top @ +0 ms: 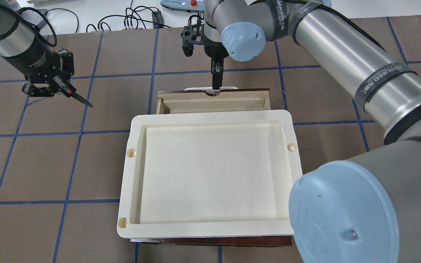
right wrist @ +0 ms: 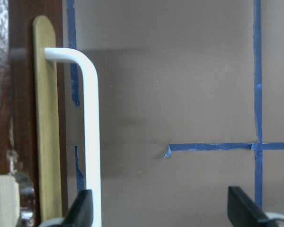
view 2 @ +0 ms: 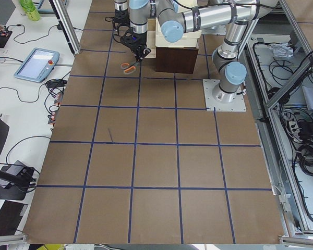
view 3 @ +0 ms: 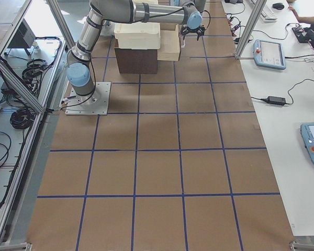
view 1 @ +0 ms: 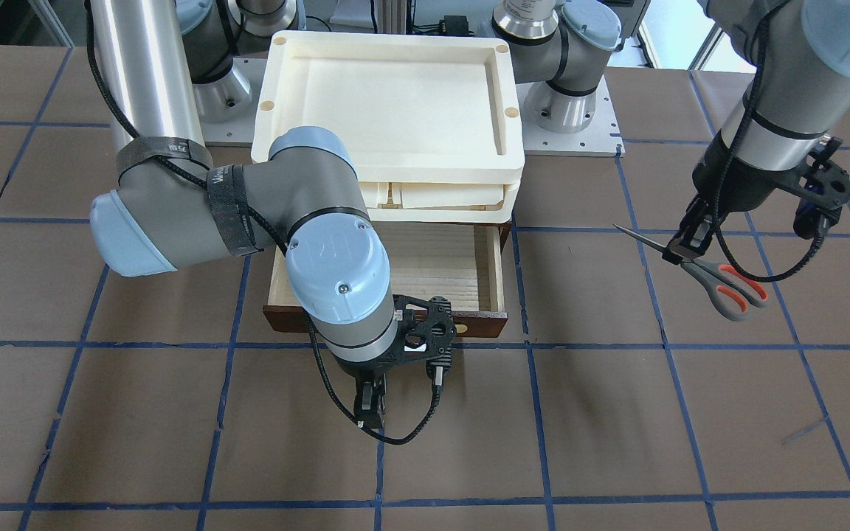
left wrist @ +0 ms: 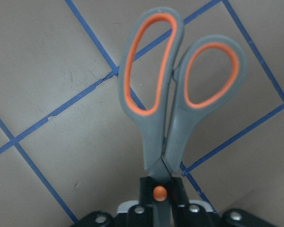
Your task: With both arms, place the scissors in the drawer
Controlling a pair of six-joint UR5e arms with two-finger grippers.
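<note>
My left gripper (view 1: 685,249) is shut on the scissors (view 1: 724,286) near their pivot and holds them above the table, well off to the side of the drawer. In the left wrist view the orange-lined loops (left wrist: 156,94) point away from the gripper (left wrist: 161,208). The blades (top: 80,99) stick out towards the drawer. The drawer (view 1: 432,258) is pulled open, its pale wood inside bare. My right gripper (view 1: 370,404) is open in front of the drawer's dark front. In the right wrist view the white bar handle (right wrist: 92,142) lies right beside one finger (right wrist: 83,210).
Stacked cream-white trays (top: 210,164) sit on top of the cabinet above the drawer and cover its rear part. The brown table has a blue tape grid. The right arm's elbow (view 1: 174,214) hangs over the table next to the drawer.
</note>
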